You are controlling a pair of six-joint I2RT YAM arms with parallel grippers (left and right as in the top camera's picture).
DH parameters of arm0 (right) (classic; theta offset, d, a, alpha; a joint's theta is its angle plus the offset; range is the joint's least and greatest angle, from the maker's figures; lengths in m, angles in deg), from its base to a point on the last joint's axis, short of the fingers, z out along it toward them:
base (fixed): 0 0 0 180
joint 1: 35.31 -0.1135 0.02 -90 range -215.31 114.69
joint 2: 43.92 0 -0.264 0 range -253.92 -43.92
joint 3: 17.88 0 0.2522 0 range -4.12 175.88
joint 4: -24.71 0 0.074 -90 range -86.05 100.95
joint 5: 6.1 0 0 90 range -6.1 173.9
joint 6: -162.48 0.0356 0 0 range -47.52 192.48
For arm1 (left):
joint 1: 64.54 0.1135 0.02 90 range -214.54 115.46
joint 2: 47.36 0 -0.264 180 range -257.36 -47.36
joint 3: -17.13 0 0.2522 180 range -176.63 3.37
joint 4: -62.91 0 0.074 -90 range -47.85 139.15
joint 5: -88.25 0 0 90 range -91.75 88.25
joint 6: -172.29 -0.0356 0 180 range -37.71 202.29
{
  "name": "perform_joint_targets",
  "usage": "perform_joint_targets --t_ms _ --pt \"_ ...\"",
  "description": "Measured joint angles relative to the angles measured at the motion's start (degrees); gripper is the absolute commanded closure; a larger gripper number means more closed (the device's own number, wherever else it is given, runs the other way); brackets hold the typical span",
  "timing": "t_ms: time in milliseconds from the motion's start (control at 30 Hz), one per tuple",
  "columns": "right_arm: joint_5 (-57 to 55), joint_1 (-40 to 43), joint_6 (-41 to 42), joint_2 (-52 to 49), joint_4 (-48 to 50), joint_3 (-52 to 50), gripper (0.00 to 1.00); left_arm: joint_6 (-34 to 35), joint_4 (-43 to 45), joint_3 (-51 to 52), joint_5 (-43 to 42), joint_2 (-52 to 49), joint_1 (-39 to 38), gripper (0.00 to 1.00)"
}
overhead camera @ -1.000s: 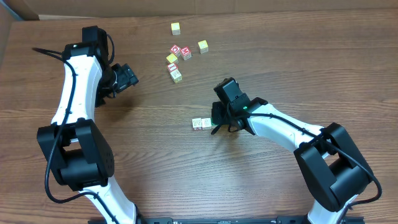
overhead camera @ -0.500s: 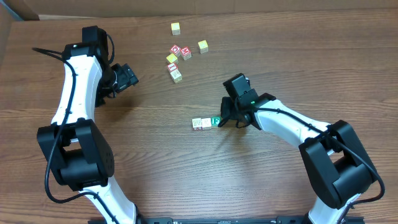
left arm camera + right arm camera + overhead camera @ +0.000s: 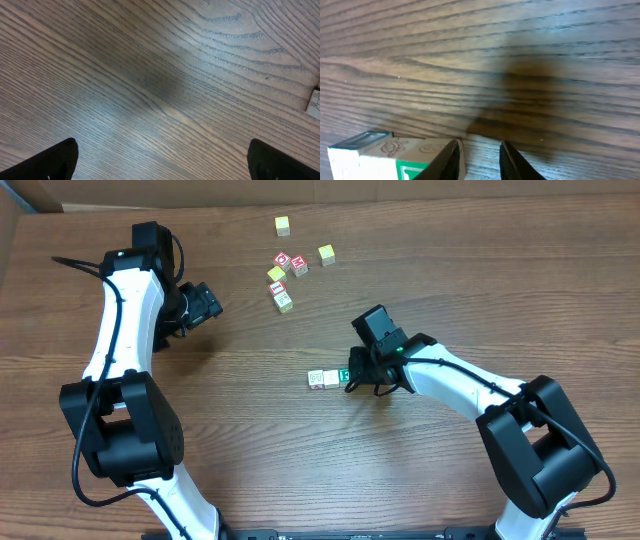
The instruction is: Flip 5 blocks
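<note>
Three blocks lie in a short row at the table's middle: two pale ones (image 3: 316, 379) (image 3: 331, 379) and a green-faced block (image 3: 346, 376) at the right end. My right gripper (image 3: 362, 377) sits low just right of the green-faced block (image 3: 405, 167). Its jaws stand a little apart over bare wood, and the left finger (image 3: 447, 161) rests against that block's side. A red-and-white block (image 3: 279, 288) and a pale block (image 3: 285, 302) lie farther back. My left gripper (image 3: 207, 305) hangs wide open over bare table (image 3: 172, 162), holding nothing.
Behind the row lie yellow cubes (image 3: 283, 225) (image 3: 326, 254) (image 3: 276, 274) and two red-faced cubes (image 3: 283, 260) (image 3: 300, 267). A pale cube corner (image 3: 315, 102) shows at the right edge of the left wrist view. The table's back edge meets cardboard.
The right gripper lifted off the green-faced block, leaving it at the row's right end, drew back right, then came back beside it with jaws slightly wider. The left arm stayed still.
</note>
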State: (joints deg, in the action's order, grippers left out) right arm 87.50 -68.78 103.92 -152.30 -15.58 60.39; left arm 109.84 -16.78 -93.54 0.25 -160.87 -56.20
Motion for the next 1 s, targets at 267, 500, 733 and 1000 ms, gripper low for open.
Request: perform_joint_targets --t_ms 267,500,733,1000 --pt "0.48 -0.04 0.07 0.00 -0.17 0.00 0.68 0.00 -0.02 0.00 0.00 0.00 0.00 0.00" --pt "0.02 0.61 -0.46 0.00 -1.88 0.26 0.62 0.00 0.00 0.00 0.00 0.00 0.00 0.00" --pt "-1.36 7.48 -4.35 0.00 -12.02 6.58 0.32 0.00 0.02 0.00 0.00 0.00 0.00 0.00" --pt "-4.72 18.53 -9.20 0.02 -16.13 8.61 0.00 0.00 0.02 0.00 0.00 0.00 0.00 0.00"
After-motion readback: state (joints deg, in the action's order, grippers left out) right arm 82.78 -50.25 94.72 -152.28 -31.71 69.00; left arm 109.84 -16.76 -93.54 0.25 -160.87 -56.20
